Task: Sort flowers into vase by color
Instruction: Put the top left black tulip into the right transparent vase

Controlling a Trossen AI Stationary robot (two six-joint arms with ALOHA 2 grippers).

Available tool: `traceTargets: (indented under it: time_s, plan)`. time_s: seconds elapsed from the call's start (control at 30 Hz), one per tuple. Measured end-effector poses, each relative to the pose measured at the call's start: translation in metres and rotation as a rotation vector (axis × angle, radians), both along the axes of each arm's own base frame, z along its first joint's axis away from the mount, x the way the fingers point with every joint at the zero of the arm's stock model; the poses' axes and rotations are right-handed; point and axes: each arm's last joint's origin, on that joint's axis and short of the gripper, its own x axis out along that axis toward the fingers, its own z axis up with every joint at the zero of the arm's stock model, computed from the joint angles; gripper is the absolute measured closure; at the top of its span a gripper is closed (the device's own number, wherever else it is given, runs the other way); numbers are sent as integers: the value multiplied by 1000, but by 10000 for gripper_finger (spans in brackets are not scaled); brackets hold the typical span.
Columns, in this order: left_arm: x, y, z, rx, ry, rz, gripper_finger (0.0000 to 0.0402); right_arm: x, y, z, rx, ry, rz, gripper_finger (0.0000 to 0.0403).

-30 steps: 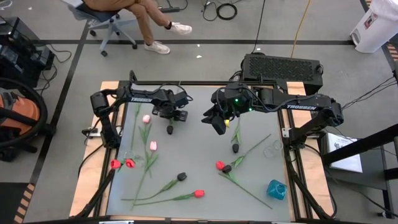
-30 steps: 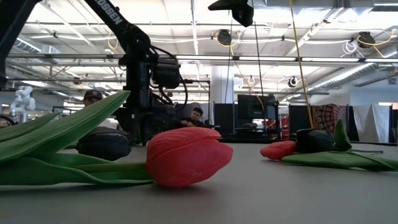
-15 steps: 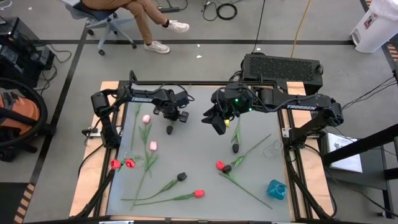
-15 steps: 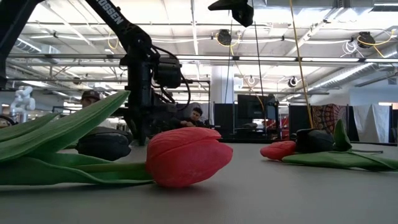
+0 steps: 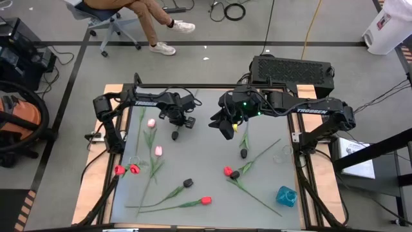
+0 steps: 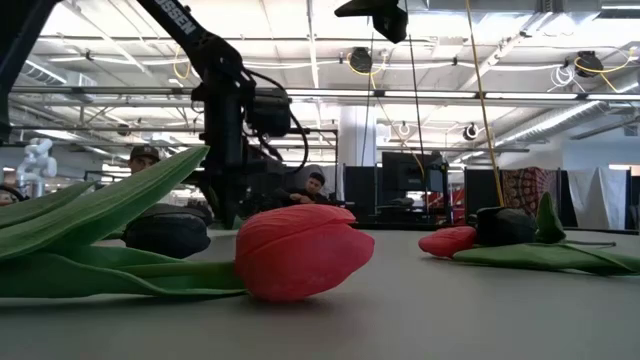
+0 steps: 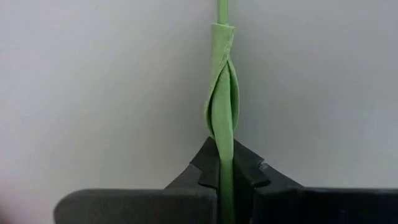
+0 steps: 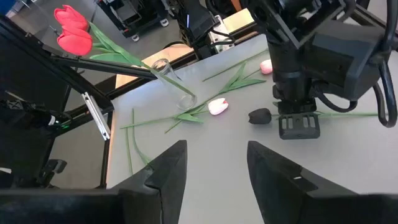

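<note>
Holding two red tulips (image 8: 69,28), a clear vase (image 8: 175,86) stands at the tabletop (image 5: 206,164) left edge. Left gripper (image 7: 224,174) clamped on black tulip's stem (image 7: 222,99); right gripper (image 8: 214,165) spread, empty.

Hidden and cut-off parts

Left wrist view: stem (image 7: 222,124) runs off the edge, its head unseen; low view: red tulip's (image 6: 298,250) stem lost behind leaves (image 6: 90,215)
</note>
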Motion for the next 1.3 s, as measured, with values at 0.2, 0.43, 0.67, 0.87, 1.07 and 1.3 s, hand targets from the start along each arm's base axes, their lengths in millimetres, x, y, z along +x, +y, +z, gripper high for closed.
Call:
traceTargets:
  time_s: [0.2,0.43,0.67,0.87,1.07,1.3]
  plan:
    - [-4,-1,18,31,-46,-24,390,0,0,0,-19,-2,11,243]
    - [-14,-6,44,62,-91,-59,390,0,-1,0,-20,-2,10,243]
    - [-26,-11,76,123,-187,-104,390,0,-1,0,-42,-4,22,243]
    - [-40,-18,112,186,-304,-104,391,0,-1,0,-42,-4,23,243]
    - [-45,-20,163,263,-457,-122,391,0,-1,0,-42,-4,23,243]
    - [-42,-21,222,312,-642,-143,391,0,-1,0,-42,-4,22,243]
